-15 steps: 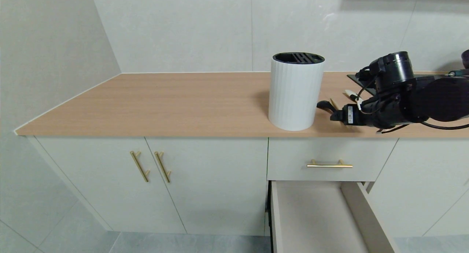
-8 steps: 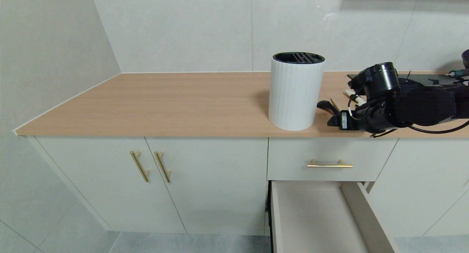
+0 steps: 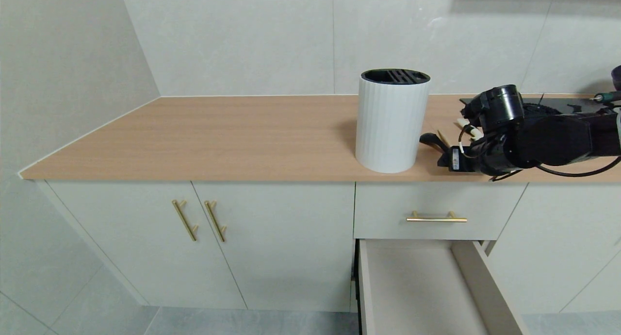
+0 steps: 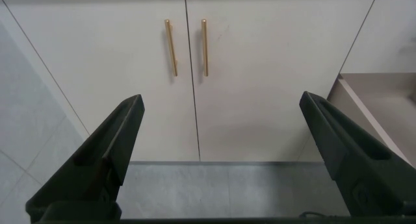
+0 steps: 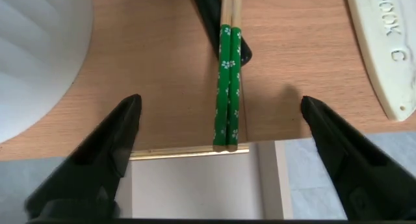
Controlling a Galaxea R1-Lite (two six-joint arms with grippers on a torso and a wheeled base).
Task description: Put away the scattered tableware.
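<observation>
Right pincer (image 5: pixel 220 106) spread; 2 chopsticks (image 5: pixel 228 68) lie between its fingers

Green-ended chopsticks (image 5: pixel 228 87) on counter (image 5: pixel 156 74) edge, centred within widely spread gripper (image 5: pixel 220 104).

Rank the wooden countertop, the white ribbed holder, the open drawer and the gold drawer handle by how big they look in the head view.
Largest to smallest:
1. wooden countertop
2. open drawer, though the picture's lower edge cuts it off
3. white ribbed holder
4. gold drawer handle
</observation>
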